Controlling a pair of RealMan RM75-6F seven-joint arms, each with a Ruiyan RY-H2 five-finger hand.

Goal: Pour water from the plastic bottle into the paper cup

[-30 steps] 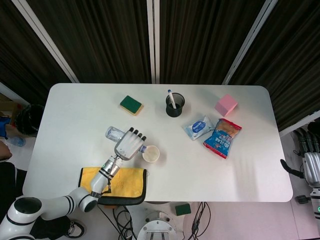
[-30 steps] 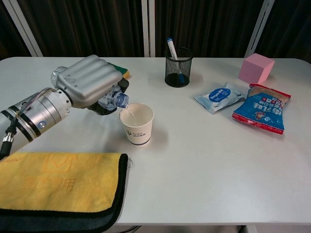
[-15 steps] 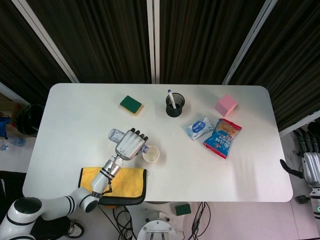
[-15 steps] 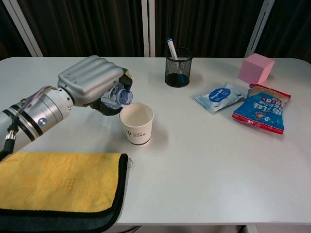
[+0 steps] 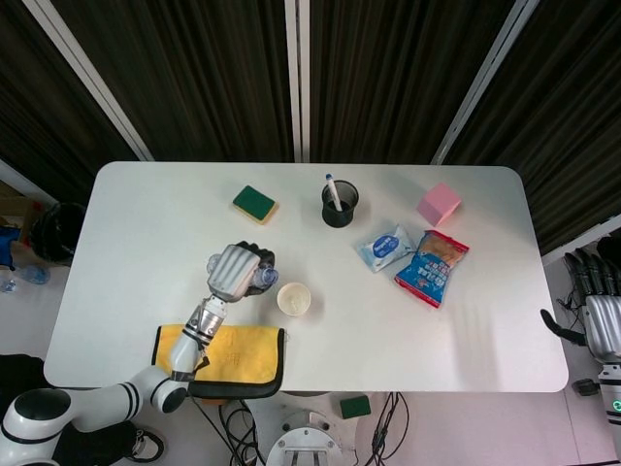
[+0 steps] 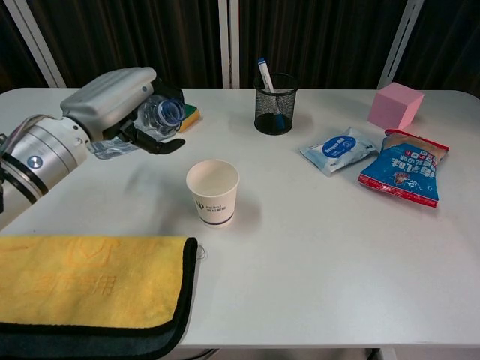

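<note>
Since a second ago my left hand (image 6: 112, 97) has pulled the plastic bottle (image 6: 159, 114) back from the paper cup (image 6: 212, 191) and lifted it, so the open mouth no longer hangs over the rim; it now points out toward the chest camera, above and to the left of the cup. The fingers are wrapped around the bottle's body, and most of the clear plastic is hidden behind them. From the head view I only catch the bottle's base and the neck poking out of the hand (image 5: 233, 271), just beside the cup (image 5: 293, 298). I cannot tell how much water is left in the bottle, nor how full the cup is; its inside reads plain white in both views.

My right hand (image 5: 602, 316) shows only at the far right edge of the head view, off the surface (image 6: 315, 247) and partly cut off. Its fingers point up and sit apart with nothing between them.

The cup stands upright near the front left of the surface. A yellow cloth (image 6: 82, 281) with a dark border lies in front of it, hanging over the near edge. A green and yellow sponge (image 5: 255, 204) is half hidden behind the bottle in the chest view. Further right stand a black mesh pen holder (image 6: 273, 103) with a pen in it, a pale blue packet (image 6: 337, 151), a blue and red snack bag (image 6: 403, 176) and a pink cube (image 6: 395, 106), all well clear of the cup.
</note>
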